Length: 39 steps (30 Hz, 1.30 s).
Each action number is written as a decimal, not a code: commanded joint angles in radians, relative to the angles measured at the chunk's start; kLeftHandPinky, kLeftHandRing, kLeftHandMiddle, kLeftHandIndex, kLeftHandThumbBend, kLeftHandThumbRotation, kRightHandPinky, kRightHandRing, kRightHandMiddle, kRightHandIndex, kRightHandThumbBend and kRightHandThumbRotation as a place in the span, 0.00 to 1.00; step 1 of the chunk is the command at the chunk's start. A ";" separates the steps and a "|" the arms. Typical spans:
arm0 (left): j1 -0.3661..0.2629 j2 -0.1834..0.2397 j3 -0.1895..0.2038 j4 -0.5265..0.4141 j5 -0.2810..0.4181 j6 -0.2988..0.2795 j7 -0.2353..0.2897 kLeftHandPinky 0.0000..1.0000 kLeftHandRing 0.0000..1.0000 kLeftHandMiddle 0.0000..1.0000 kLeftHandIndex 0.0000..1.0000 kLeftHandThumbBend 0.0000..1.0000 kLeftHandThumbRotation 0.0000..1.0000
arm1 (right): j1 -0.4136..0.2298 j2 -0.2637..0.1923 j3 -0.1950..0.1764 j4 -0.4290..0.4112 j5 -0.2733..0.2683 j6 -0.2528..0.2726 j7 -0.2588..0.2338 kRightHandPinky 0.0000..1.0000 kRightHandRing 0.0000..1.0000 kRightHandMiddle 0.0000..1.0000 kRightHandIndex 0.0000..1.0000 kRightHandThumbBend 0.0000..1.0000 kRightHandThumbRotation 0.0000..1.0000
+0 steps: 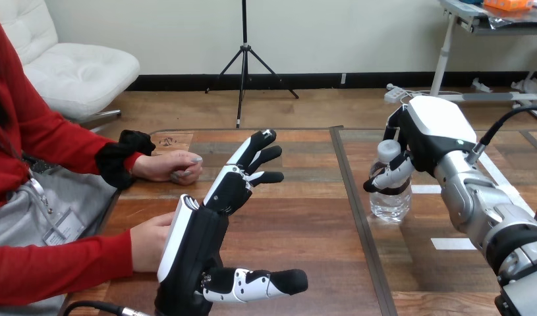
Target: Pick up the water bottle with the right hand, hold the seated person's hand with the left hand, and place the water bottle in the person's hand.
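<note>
Water bottle [390, 197]: clear, white cap, upright on the surface [305, 217] at the view's right (base appears seated on the wood).
Right hand [429, 131]: at the bottle's upper part, entering from the right; white back shell faces up.
Right hand fingers [392, 175]: curled round the bottle just below the cap, grasping it.
Left hand [196, 240]: over the surface at centre-left, dark palm facing right, well apart from the bottle.
Left hand fingers [252, 155]: straight and spread, released; thumb [262, 283] extended to the right; nothing held.
Person's near hand [149, 242]: at the view's left, just beside the left hand's white back shell (contact cannot be told).
Person's far hand [168, 166]: loosely closed, resting on the surface beyond the left hand, apart from it.
</note>
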 commanded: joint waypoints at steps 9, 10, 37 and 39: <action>-0.054 0.014 0.004 -0.025 -0.008 -0.003 0.004 0.76 0.87 0.92 0.91 1.00 0.53 | 0.007 -0.043 -0.040 -0.034 0.043 -0.062 -0.019 0.09 0.16 0.23 0.25 0.99 0.07; -0.053 0.015 0.005 -0.027 -0.005 -0.001 0.005 0.75 0.87 0.92 0.91 1.00 0.53 | 0.008 -0.044 -0.040 -0.036 0.045 -0.065 -0.019 0.09 0.16 0.23 0.25 0.99 0.08; -0.079 0.042 -0.053 -0.024 -0.169 0.027 -0.102 0.80 0.90 0.93 0.91 1.00 0.48 | 0.056 -0.088 -0.066 -0.105 0.076 -0.154 -0.037 0.12 0.18 0.24 0.27 0.98 0.08; -0.083 0.040 -0.049 -0.019 -0.166 0.020 -0.103 0.80 0.89 0.93 0.91 1.00 0.48 | 0.058 -0.090 -0.072 -0.103 0.083 -0.150 -0.032 0.13 0.19 0.25 0.27 0.98 0.08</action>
